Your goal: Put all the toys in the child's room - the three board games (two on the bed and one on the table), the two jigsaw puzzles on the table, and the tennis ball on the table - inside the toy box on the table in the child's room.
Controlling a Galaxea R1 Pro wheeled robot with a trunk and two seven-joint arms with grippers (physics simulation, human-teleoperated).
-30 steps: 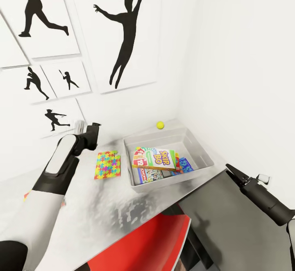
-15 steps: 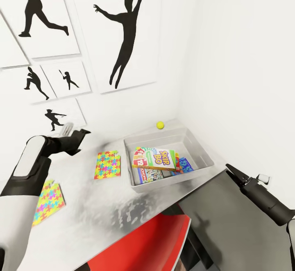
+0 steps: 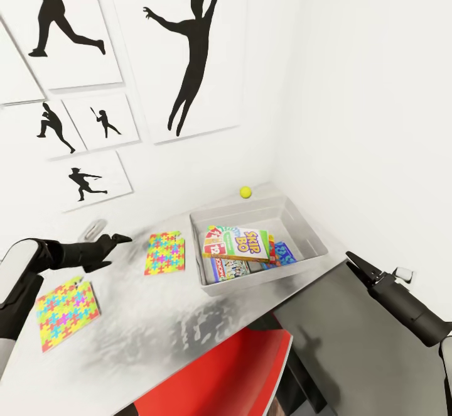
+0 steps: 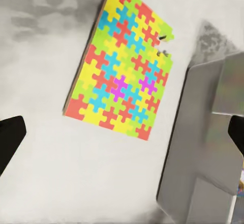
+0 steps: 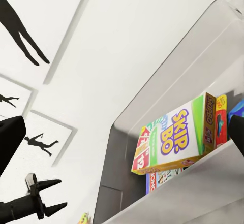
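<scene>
On the glossy white table [image 3: 157, 334], a grey plastic toy box [image 3: 301, 215] holds three board games [image 3: 242, 246]; two multicoloured jigsaw puzzles [image 3: 165, 252] and a yellow tennis ball [image 3: 245, 192] lie outside, both black grippers, left [image 3: 116, 240] and right [image 3: 358, 266], spread and empty.

Five white posters [image 3: 188, 45] with black silhouettes of ball players are hung on the white wall [image 3: 370, 89]. A red chair [image 3: 238, 372] is tucked under the near edge of the table, and a grey panel [image 3: 351, 347] is seen beside it.
</scene>
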